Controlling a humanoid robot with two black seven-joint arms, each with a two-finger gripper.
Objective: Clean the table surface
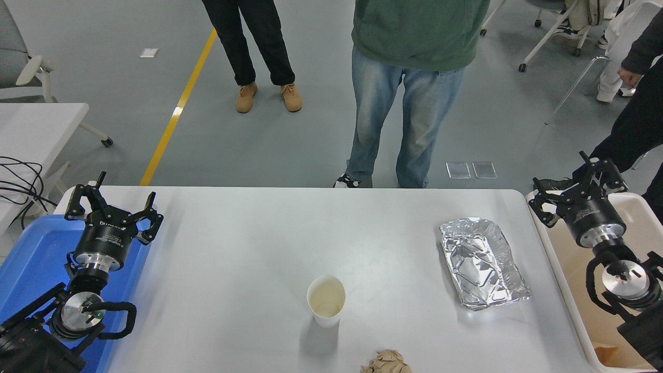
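White bench (233,243): a paper cup (326,300) and crumpled brown paper (386,362) between my pincers; a foil tray (481,263) nearer my right pincer (572,191).

No legible text or labels.

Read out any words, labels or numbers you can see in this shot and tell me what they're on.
Left pincer: white print on its black body, too small and blurred to read.
Right pincer: no print visible.
Paper cup, foil tray, crumpled brown paper, table surface: no text.
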